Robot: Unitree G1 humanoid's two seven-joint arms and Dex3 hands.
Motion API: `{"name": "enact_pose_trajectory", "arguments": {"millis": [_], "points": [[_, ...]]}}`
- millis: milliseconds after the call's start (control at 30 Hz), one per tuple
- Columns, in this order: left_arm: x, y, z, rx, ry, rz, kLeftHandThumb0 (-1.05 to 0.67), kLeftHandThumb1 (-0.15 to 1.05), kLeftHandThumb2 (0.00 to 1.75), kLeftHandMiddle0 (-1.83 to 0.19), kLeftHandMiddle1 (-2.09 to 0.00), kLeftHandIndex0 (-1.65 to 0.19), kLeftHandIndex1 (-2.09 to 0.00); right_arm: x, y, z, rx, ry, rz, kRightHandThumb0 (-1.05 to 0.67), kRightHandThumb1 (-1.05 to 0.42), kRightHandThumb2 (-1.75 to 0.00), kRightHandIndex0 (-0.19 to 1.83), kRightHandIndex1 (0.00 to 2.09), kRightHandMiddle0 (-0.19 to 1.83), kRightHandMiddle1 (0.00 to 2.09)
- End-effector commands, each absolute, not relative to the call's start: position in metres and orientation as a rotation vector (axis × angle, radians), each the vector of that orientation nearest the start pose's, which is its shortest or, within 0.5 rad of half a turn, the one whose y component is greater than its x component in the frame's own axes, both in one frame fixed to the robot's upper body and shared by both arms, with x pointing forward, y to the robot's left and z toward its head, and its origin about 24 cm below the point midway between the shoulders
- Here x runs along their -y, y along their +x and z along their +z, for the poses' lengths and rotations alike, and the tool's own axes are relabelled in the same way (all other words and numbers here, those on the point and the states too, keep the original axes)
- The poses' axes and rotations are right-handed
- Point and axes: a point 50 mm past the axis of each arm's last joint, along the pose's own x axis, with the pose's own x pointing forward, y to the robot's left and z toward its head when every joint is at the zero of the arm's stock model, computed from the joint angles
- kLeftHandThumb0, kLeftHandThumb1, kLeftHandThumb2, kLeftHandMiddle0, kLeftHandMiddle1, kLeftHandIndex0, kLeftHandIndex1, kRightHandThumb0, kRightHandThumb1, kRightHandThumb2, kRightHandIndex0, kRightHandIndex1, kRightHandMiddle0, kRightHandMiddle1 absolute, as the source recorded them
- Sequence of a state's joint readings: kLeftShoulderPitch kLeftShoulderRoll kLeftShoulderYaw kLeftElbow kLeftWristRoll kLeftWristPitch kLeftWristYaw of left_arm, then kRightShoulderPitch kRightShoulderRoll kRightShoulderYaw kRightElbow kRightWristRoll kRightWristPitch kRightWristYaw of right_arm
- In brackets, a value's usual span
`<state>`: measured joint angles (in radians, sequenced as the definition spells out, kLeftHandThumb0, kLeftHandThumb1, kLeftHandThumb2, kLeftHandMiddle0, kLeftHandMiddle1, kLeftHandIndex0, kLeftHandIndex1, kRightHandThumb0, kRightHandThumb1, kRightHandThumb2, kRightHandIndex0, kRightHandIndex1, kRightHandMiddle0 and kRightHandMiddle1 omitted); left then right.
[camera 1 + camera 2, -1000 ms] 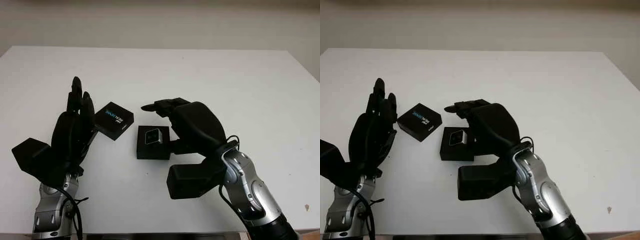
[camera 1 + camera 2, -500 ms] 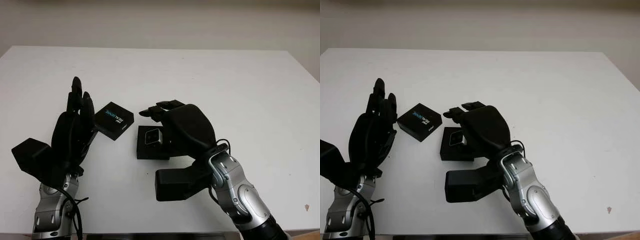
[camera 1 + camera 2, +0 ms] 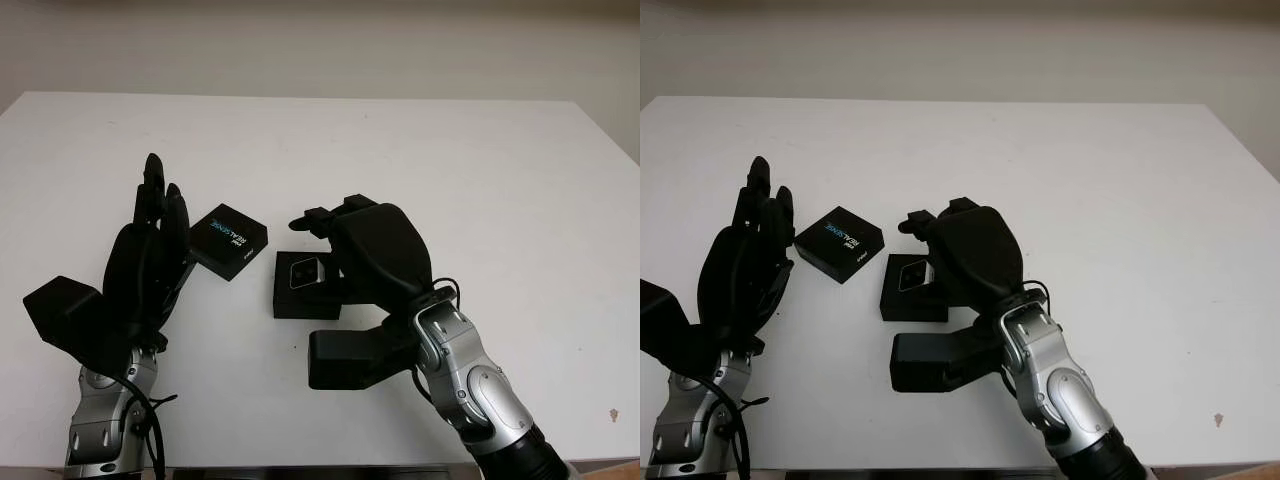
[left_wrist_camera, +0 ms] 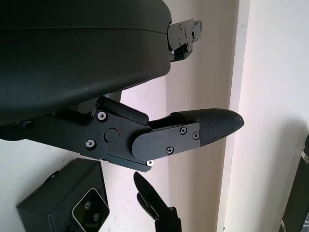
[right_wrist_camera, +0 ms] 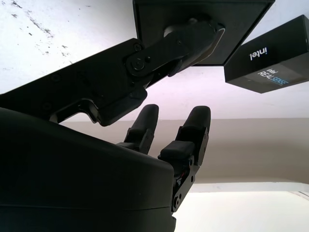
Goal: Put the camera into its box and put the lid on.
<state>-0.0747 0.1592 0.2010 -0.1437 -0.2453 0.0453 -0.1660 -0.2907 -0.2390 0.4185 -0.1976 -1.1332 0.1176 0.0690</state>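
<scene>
Under right hand (image 3: 375, 255): boxed camera (image 3: 304, 272)

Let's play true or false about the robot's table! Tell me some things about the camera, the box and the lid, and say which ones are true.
1. The camera sits inside the open black box. True.
2. The lid is already on the box. False: it lies on the table to the box's left, apart from it.
3. The lid has writing on its top. True.
4. The left hand is holding the lid. False: it is open, upright beside the lid, holding nothing.
5. The right hand is at the box's right side. True: its thumb shows in front of the box in the right wrist view.
6. The table is green. False: it is white.
</scene>
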Motion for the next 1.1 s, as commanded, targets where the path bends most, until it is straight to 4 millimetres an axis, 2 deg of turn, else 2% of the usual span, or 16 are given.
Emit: {"name": "enact_pose_trajectory", "arguments": {"millis": [0,667,767,867,967,1067], "points": [[-0.208,0.262,0.104,0.229,-0.065,-0.029,-0.76,1.05,0.60,0.19,0.00,0.19,0.00,0.077,0.275,0.141,0.531,-1.368,0.164,-0.72,-0.86,-0.05,0.31,1.15,0.50,0.57],[-0.208,0.262,0.104,0.228,-0.071,-0.020,-0.76,1.05,0.60,0.19,0.00,0.19,0.00,0.077,0.273,0.142,0.477,-1.424,0.222,-0.71,-0.82,-0.05,0.27,1.10,0.52,0.45],[-0.208,0.261,0.104,0.227,-0.066,-0.024,-0.76,1.05,0.60,0.19,0.00,0.19,0.00,0.076,0.274,0.140,0.476,-1.426,0.219,-0.69,-0.82,-0.05,0.28,1.15,0.58,0.45],[-0.208,0.262,0.104,0.229,-0.066,-0.022,-0.76,1.05,0.60,0.19,0.00,0.19,0.00,0.075,0.274,0.137,0.491,-1.435,0.201,-0.68,-0.82,-0.05,0.29,1.28,0.60,0.68],[-0.208,0.261,0.104,0.229,-0.066,-0.025,-0.76,1.05,0.60,0.19,0.00,0.19,0.00,0.075,0.275,0.135,0.491,-1.448,0.195,-0.65,-0.82,-0.05,0.27,1.43,0.53,0.91],[-0.208,0.261,0.104,0.228,-0.064,-0.025,-0.76,1.05,0.60,0.19,0.00,0.19,0.00,0.074,0.275,0.134,0.502,-1.450,0.187,-0.63,-0.83,-0.06,0.25,1.62,0.50,1.03]]}}
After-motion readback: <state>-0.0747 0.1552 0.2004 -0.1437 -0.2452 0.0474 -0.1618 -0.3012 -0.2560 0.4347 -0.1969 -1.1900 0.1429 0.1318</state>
